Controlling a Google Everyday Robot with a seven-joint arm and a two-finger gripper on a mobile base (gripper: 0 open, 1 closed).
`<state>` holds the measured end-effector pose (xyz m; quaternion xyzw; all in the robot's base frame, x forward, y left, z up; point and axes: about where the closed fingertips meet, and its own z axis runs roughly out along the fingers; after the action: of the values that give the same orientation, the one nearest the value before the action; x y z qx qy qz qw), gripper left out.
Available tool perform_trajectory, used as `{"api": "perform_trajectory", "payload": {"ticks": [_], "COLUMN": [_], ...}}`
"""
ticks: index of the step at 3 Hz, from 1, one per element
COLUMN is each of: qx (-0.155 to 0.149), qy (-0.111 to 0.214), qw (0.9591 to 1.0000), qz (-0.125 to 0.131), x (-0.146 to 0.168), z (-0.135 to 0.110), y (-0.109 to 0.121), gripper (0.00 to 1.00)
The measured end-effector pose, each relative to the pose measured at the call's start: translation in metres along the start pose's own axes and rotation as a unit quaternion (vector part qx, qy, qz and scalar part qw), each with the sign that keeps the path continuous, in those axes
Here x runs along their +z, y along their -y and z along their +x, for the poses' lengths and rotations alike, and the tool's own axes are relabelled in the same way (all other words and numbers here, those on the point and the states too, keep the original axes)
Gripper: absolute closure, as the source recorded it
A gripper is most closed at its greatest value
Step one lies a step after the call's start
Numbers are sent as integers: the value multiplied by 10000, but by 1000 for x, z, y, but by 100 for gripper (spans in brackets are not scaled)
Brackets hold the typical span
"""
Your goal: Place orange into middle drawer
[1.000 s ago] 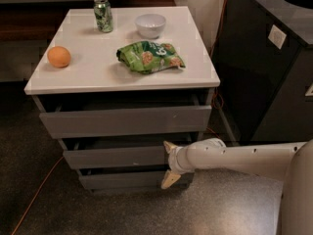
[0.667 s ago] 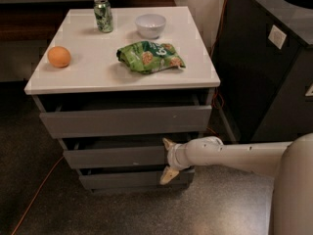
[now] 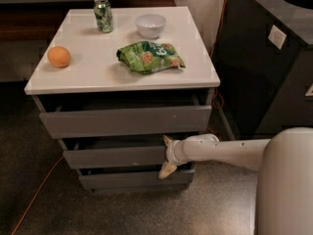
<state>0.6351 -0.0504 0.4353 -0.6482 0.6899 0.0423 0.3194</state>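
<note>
Far left on the table (image 3: 98, 75): orange (image 3: 59, 57), alone near the left edge, well apart from everything else. Probably light and firm, with matte skin that should not be very slippery. Round, so likely to roll if nudged. Best taken from above across the widest part, pads on opposite sides.

Further right on the table: green can (image 3: 103, 14) at the back, white bowl (image 3: 150, 25) near it, green snack bag (image 3: 149, 57) in the middle.

Below: three grey drawers. Middle drawer (image 3: 117, 156) showing only a narrow dark gap above its front, probably too little to drop fruit in.

At the right end of that drawer front: end effector (image 3: 167, 155), fingers apart, one tip at the top edge and the other at the bottom edge, straddling the front. Contact unclear. Carrying nothing.

Orange up and far left of the end effector, on the table surface above all the drawers.

Pale arm (image 3: 220, 151) running off right.
</note>
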Motion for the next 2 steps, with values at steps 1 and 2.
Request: {"api": "perform_trajectory", "payload": {"ticks": [1, 2], "qx": [53, 113], "qy": [-99, -206], "qw": [9999, 9997], "qz": [-31, -102], "x": [9, 11], "z": [4, 8], "y": [0, -8], "gripper": [28, 52]}}
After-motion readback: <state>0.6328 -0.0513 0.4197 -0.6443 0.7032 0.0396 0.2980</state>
